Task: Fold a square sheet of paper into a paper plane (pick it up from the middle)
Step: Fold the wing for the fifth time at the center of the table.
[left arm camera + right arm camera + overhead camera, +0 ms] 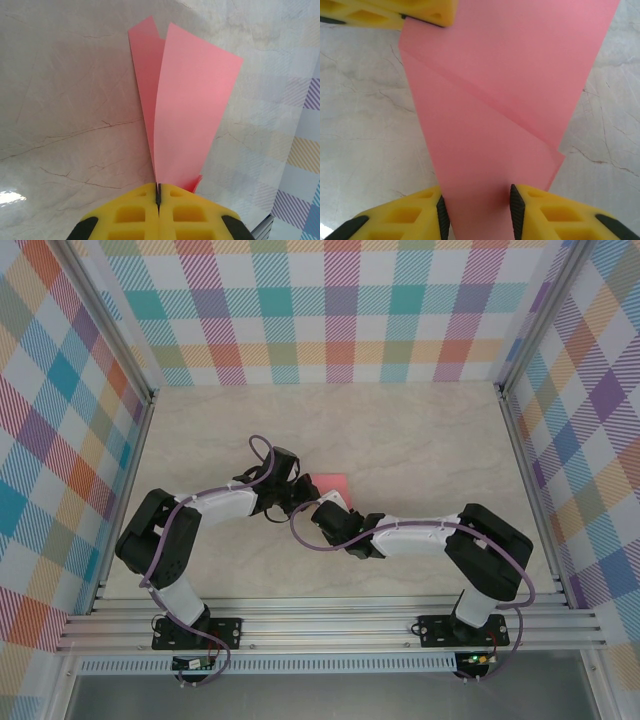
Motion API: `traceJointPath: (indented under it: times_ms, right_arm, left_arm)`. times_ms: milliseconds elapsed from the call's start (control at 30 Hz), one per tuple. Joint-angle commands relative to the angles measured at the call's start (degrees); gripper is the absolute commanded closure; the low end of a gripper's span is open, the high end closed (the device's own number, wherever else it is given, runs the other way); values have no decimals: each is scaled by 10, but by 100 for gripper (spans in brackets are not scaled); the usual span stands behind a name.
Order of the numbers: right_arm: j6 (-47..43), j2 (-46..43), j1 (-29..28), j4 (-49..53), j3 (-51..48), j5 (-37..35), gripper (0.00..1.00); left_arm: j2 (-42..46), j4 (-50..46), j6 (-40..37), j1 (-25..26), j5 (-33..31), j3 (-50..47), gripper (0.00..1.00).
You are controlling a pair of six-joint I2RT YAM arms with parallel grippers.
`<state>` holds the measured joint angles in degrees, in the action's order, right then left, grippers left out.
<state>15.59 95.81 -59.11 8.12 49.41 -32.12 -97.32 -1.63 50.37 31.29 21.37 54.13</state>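
Note:
The square sheet of paper [190, 100] is salmon pink and folded into layers, with a diagonal crease [485, 100] across it. My left gripper [158, 192] is shut on one end of it, its yellow fingers pressed together with the pink edge pinched between them. Two flaps fan out ahead of that grip, above the table. My right gripper [476, 210] is open, and the paper lies flat across the gap between its black pads [516, 210]. In the top view both grippers [300, 490] [322, 508] meet at the table's middle, with a pink corner [333, 483] showing past them.
The marble-patterned table [420, 450] stretches around the arms. Checked walls [330, 310] close it in at the back and on both sides. An aluminium rail [330, 625] runs along the near edge by the arm bases.

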Motion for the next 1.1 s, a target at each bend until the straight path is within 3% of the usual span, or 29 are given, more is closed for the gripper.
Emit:
traceJointPath:
  times_ms: [0, 233, 667, 967, 1067]
  right_arm:
    - [2, 5, -3, -15, -8, -10, 63]
    - [-1, 14, -4, -16, -5, -12, 69]
    - [-4, 15, -4, -21, -11, -25, 69]
    - [-3, 17, -4, -28, -15, -26, 84]
    - [0, 9, -2, -44, -22, -9, 91]
  left_arm:
    - [6, -17, 4, -11, 1, -2, 100]
    - [6, -23, 4, -11, 0, 0, 100]
    - [6, -29, 7, -12, 2, 6, 100]
    - [15, -33, 12, -13, -3, 3, 100]
    - [27, -40, 19, -14, -15, -1, 81]
